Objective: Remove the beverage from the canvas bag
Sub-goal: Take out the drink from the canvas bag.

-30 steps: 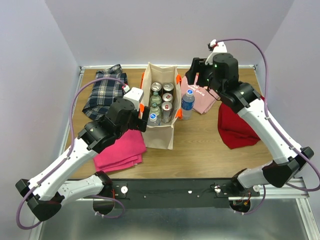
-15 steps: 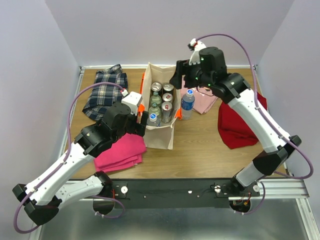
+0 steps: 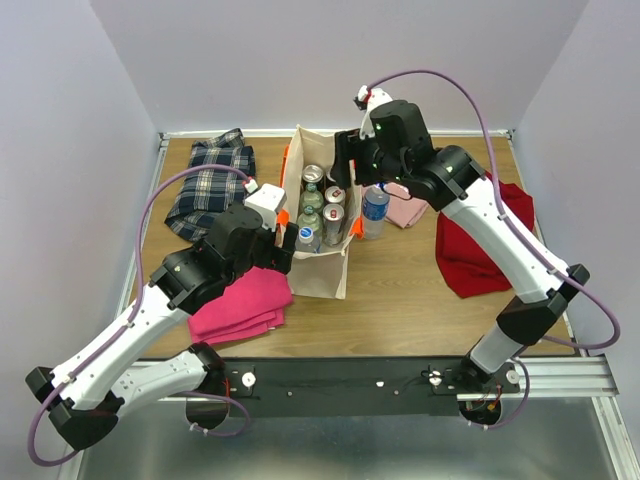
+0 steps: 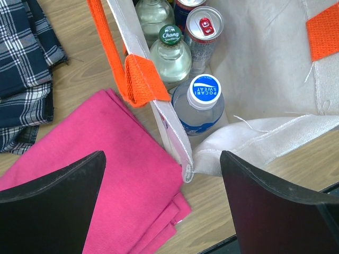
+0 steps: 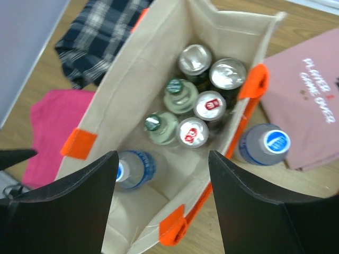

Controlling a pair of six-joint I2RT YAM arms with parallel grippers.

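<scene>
Table (image 3: 400, 300): wooden top; everything below stands or lies on it.
Left gripper (image 4: 161, 157): jaws spread wide and holding nothing. It hangs over the bag's near-left corner, at 7 o'clock of the bag. One finger is above the magenta cloth, the other above the bag's near end wall.
Magenta cloth (image 3: 240, 305): folded flat at 8 o'clock from the bag, right up against its left wall.
Canvas bag (image 3: 318, 272): beige, upright, mouth open, in the middle of the table. Its orange handles (image 4: 140, 79) sit on the long sides, the left one drooping outside the wall.
Pocari Sweat bottle (image 4: 204, 95): upright inside the bag at the 6 o'clock end of the mouth, blue-and-white cap up.
Glass bottles (image 5: 159, 127): two with green caps, upright inside the bag, mid-length along the 9 o'clock side.
Cans (image 5: 209, 105): four, upright inside the bag. Two with red tops are at the 3 o'clock side and two with plain tops at the 12 o'clock end.
Plastic bottle (image 3: 375, 210): blue cap, upright on the table outside the bag, at 3 o'clock, just beside the right wall.
Right gripper (image 5: 162, 156): jaws parted and empty, hanging above the bag's open mouth and facing down into it.
Red cloth (image 3: 480, 240): between 3 and 4 o'clock, well apart from the bag.
Pale pink shirt (image 3: 405, 205): at 2 o'clock, printed lettering up, just beside the plastic bottle.
Plaid shirt (image 3: 210, 185): crumpled at 10 o'clock, toward the far-left corner.
</scene>
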